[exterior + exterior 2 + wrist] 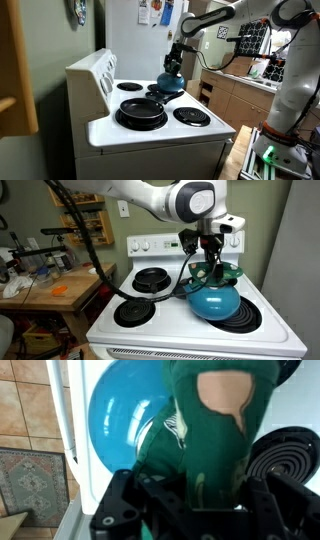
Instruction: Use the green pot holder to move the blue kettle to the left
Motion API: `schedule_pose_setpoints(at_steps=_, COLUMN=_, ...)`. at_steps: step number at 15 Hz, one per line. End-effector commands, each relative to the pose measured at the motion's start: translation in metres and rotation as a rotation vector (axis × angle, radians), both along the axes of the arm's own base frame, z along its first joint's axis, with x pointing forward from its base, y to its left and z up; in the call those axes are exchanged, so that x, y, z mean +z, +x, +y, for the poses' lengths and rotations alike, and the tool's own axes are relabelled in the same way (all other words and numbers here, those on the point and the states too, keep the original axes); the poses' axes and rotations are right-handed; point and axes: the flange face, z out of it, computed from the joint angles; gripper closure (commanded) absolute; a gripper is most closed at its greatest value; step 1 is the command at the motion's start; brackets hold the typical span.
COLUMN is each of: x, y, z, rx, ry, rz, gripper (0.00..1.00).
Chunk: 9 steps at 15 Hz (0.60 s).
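Observation:
The blue kettle (pixel 212 303) is at the front right burner of the white stove (pixel 190 332); I cannot tell whether it rests on the coil or hangs just above it. My gripper (pixel 207 264) is directly above it, shut on the green pot holder (pixel 226 275), which is wrapped over the kettle's handle. In the wrist view the green pot holder (pixel 215 430) fills the space between my fingers (pixel 195 500), with the kettle's blue body (pixel 120 420) behind it. The handle is hidden under the cloth. The kettle (pixel 170 82) and gripper (pixel 176 58) also show in an exterior view.
A black frying pan (pixel 141 111) sits on another burner, also seen in an exterior view (pixel 132 311). A bare coil (pixel 286 460) lies beside the kettle. The stove's back panel (pixel 160 244) stands behind. A wooden table with clutter (pixel 45 285) is beside the stove.

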Motion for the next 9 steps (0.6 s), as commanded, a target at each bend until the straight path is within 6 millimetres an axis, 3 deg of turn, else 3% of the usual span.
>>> schedule_pose_setpoints(at_steps=1, x=0.024, y=-0.041, z=0.005, rx=-0.024, ry=-0.011, rz=0.007, gripper=1.00)
schedule_pose_setpoints(at_steps=8, x=0.025, y=-0.091, z=0.014, rx=-0.095, ry=0.007, rz=-0.015, gripper=1.00)
schedule_pose_setpoints(at_steps=9, x=0.009, y=-0.066, z=0.013, rx=-0.079, ry=0.012, rz=0.035, gripper=1.00)
